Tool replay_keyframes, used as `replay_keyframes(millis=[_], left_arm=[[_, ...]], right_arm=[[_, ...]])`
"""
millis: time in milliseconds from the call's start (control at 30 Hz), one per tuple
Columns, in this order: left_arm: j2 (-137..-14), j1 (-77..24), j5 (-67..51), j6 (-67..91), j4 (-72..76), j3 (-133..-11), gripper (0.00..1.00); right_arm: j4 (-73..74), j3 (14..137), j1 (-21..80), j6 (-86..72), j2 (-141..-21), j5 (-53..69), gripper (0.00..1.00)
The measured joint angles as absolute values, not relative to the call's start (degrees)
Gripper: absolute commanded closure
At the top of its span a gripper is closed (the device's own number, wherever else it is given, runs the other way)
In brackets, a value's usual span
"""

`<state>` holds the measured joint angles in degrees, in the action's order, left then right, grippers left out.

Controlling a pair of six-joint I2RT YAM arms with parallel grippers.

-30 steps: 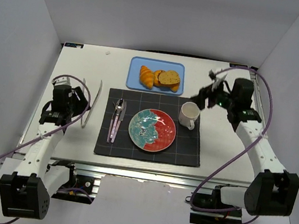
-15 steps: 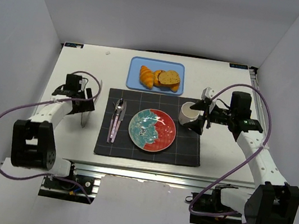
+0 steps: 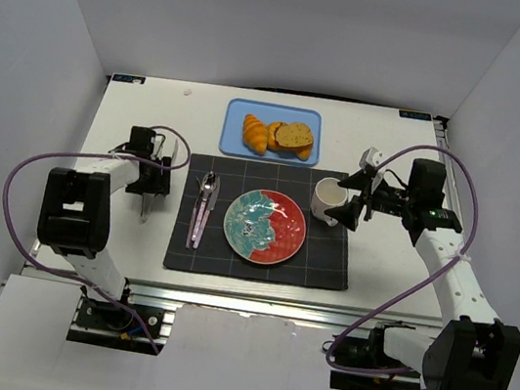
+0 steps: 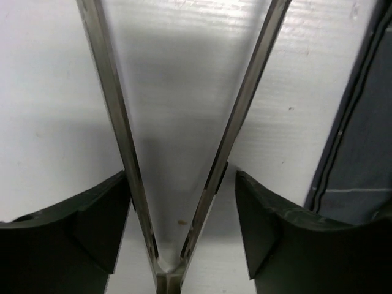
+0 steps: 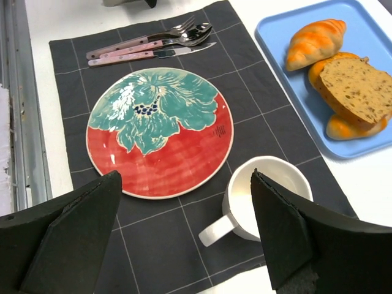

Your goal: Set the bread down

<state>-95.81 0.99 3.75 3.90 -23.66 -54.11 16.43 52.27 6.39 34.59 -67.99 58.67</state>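
The right wrist view shows the bread's [image 5: 358, 89] seeded face. It leans on croissants [image 5: 315, 43] in the blue tray [image 5: 373, 24], at 12 o'clock from the plate [image 3: 265, 226] in the overhead view. The left wrist view shows the left claw [image 4: 182, 184] with fingers apart, astride the spread tongs [image 4: 119, 122] on the bench [image 3: 153, 119]. The right arm reaches toward 9 o'clock, its right claw [image 5: 184, 177] gaping above the mug [image 5: 263, 196].
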Motion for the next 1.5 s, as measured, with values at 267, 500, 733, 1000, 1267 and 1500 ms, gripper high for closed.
replay_keyframes(millis=[267,500,733,1000,1267,1500], left_arm=[[-97.49,1.02,1.37,2.85,-19.70,-54.72,0.72],[-97.36,1.08,-0.73,4.08,-20.25,-55.66,0.76],[-89.56,-2.22,-9.98,14.81,-20.21,-60.90,0.60],[-89.95,-14.79,-19.14,30.09,-10.70,-67.37,0.54],[-102.56,-19.53,-19.22,31.66,-15.22,-79.40,0.50],[-106.83,-20.45,-16.88,29.78,-19.79,-85.12,0.50]], right_arm=[[14.81,52.27,4.91,32.60,-68.03,58.70,0.10],[14.50,52.27,3.44,31.97,-68.03,58.70,0.11],[13.39,52.27,1.69,31.57,-68.03,58.72,0.11],[11.38,52.27,1.23,30.15,-68.10,59.16,0.11],[10.90,52.27,-0.05,29.95,-68.10,59.68,0.11],[9.63,51.46,-1.39,28.84,-68.05,59.79,0.11]])
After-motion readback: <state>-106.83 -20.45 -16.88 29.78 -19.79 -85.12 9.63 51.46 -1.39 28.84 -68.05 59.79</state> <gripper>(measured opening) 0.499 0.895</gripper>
